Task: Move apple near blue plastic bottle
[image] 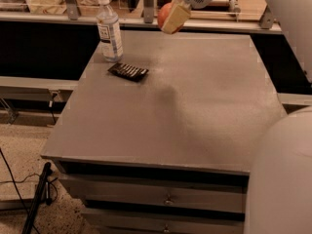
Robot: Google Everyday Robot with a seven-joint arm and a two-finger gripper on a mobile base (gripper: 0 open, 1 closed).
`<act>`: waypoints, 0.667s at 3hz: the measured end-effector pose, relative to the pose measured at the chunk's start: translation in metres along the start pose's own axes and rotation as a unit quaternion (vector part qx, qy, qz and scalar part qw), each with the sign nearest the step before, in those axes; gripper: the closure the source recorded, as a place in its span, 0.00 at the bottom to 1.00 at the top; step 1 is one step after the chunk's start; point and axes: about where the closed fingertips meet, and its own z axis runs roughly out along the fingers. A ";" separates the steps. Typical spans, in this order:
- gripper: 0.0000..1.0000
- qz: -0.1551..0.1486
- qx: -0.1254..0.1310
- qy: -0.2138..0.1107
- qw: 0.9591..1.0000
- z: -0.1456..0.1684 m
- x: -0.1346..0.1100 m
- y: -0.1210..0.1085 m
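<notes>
Above table (pixel 195 106) far edge, my gripper (pixel 170 21) clamps the apple (pixel 163 14) aloft, apart from upright blue plastic bottle (pixel 109 30).

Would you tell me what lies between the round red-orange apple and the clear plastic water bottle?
Nothing, in the camera view: the gripper holds the red-orange apple above the table's far edge, and the stretch to the clear plastic bottle is bare.

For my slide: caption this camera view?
Gripper holds the apple above the table, apart from the blue plastic bottle.
</notes>
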 end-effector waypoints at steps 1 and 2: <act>1.00 0.037 -0.004 -0.041 0.998 0.030 -0.005 -0.011; 1.00 0.065 -0.035 -0.063 0.995 0.063 -0.009 -0.007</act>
